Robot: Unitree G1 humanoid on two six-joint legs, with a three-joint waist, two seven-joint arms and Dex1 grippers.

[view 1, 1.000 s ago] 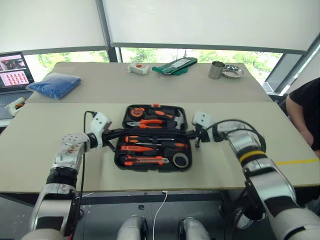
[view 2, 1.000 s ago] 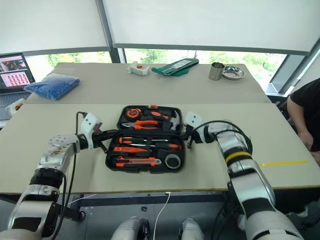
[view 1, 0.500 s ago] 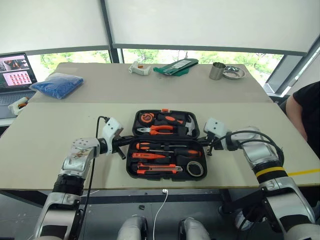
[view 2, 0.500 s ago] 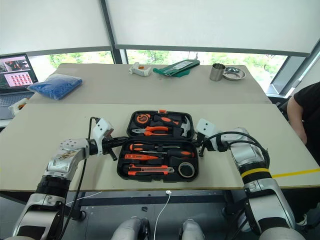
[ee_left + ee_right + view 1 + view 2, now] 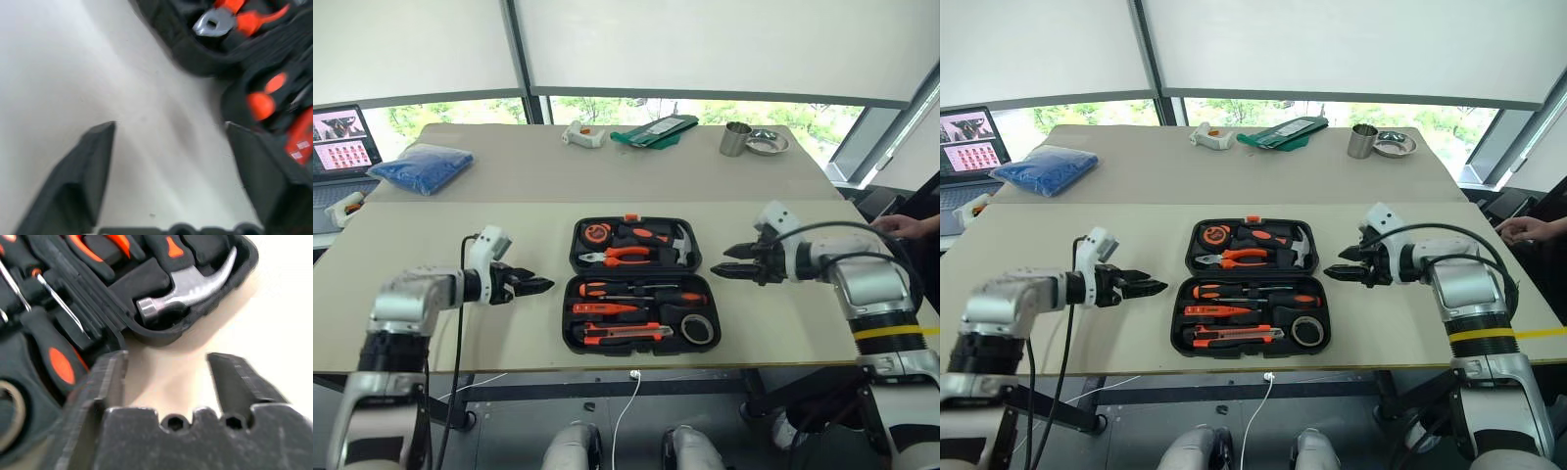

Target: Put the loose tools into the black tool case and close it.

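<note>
Tool case lies open flat on the near table, between the two grippers. Tools sit in its slots: screwdrivers, knife, tape roll in the near half; pliers, hammer, tape measure in the far half. Small orange screwdriver hard to pick out. Left gripper jaws spread, empty, off the case's left side. Right gripper jaws apart, empty, near the right edge. Far table: blue bag, metal cup, laptop cut off at the frame. A person's hand at the right edge.
</note>
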